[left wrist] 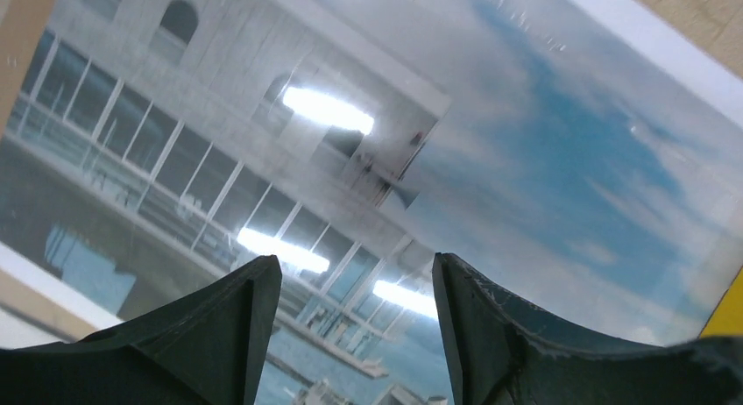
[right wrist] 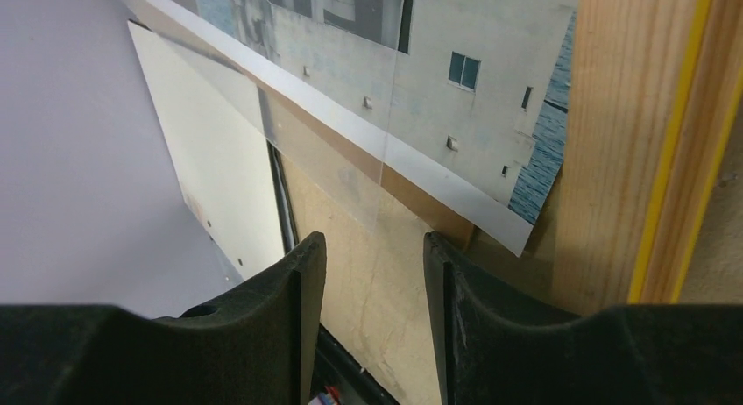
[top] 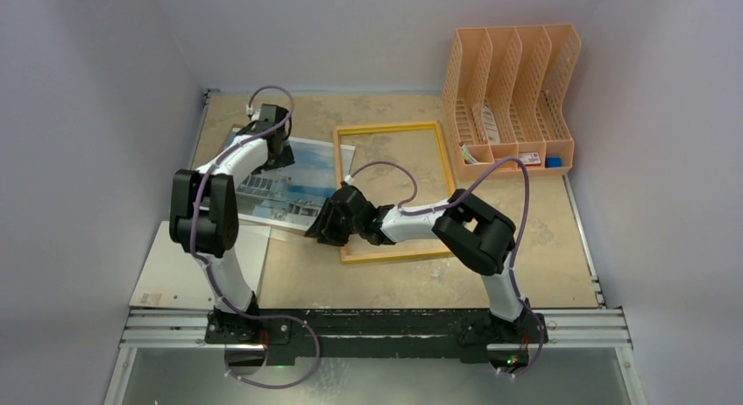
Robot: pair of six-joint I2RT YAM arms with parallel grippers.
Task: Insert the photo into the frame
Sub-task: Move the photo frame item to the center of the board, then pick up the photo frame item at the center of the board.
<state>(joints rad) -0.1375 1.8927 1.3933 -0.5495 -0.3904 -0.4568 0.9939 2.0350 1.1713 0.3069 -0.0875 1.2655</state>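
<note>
The photo (top: 302,173) shows a white building under blue sky, the frame (top: 390,129) is yellow, the rack (top: 513,81) peach.

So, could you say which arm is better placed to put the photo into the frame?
Probably right: the right gripper, open, sits at the near corner of the photo, beside the frame, an edge it could pinch. The left gripper hovers open over its flat face.

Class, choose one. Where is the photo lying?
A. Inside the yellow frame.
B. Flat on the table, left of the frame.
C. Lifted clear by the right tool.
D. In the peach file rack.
B: the photo lies flat on the table beside the frame, whose opening shows only table.
</note>
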